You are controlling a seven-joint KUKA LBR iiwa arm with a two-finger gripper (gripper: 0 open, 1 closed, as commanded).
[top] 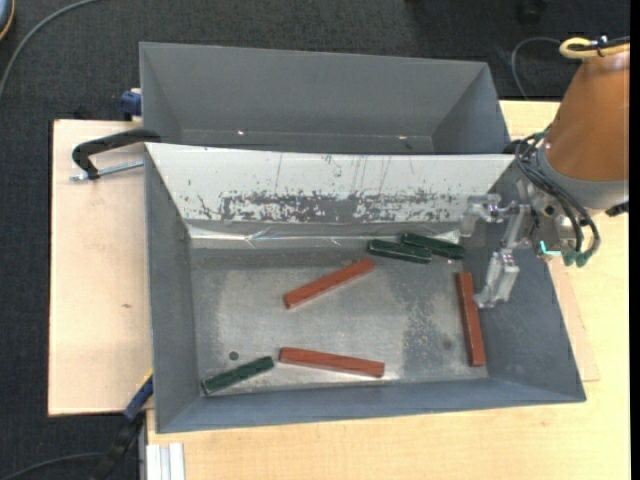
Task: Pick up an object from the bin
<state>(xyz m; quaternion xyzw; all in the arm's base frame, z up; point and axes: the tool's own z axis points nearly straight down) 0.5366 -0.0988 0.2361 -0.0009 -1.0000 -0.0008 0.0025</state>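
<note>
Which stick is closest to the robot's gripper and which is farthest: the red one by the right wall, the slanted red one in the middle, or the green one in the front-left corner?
1. The red stick by the right wall, just beside the gripper.
2. The slanted red stick, in the middle.
3. The green stick, front-left corner, farthest.

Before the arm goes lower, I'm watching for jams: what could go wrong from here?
The end effector hangs close to the bin's right wall and may scrape it. The red stick next to it lies along the foot of that wall, leaving little room there. The dark green sticks nearby could get knocked.
</note>
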